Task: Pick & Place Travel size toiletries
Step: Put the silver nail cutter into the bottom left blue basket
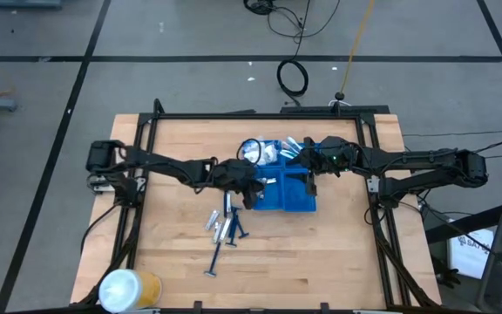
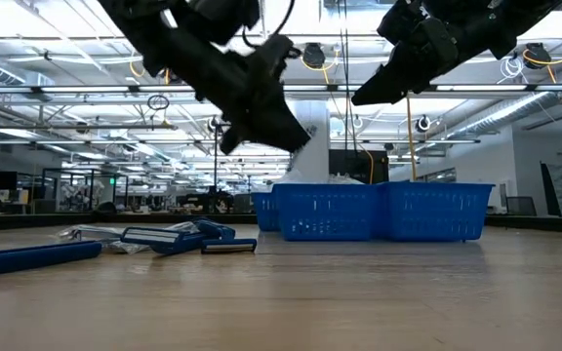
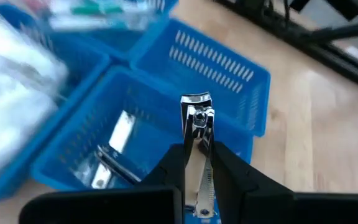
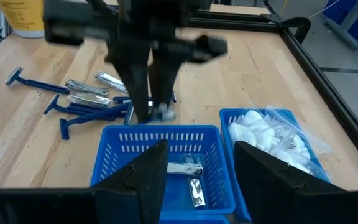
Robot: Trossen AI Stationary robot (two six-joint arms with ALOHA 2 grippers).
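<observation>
My left gripper (image 1: 253, 190) hangs at the left edge of the blue compartment tray (image 1: 296, 202), shut on a silver nail clipper (image 3: 197, 121). More clippers (image 4: 188, 176) lie in the tray compartment below it. A crinkly white packet (image 4: 271, 135) fills a far compartment. On the table to the tray's left lie dark blue razors (image 1: 231, 234) and silver clippers (image 1: 215, 221). My right gripper (image 1: 308, 158) hovers open over the tray's far side, holding nothing. My left gripper pinches the nail clipper between its two fingers (image 3: 171, 167), which lie along its length. The clipper's lower part (image 3: 199, 180) is in the hold, and its jaw end (image 3: 196, 102) sticks out past the fingertips. The fingers slant down from the table's left. The clipper is lifted clear above the tray.
A big white-and-yellow tub (image 1: 129, 288) stands at the table's near left corner. A black frame (image 1: 369, 131) borders the work area. Bare wood lies in front of the tray and toward the near right.
</observation>
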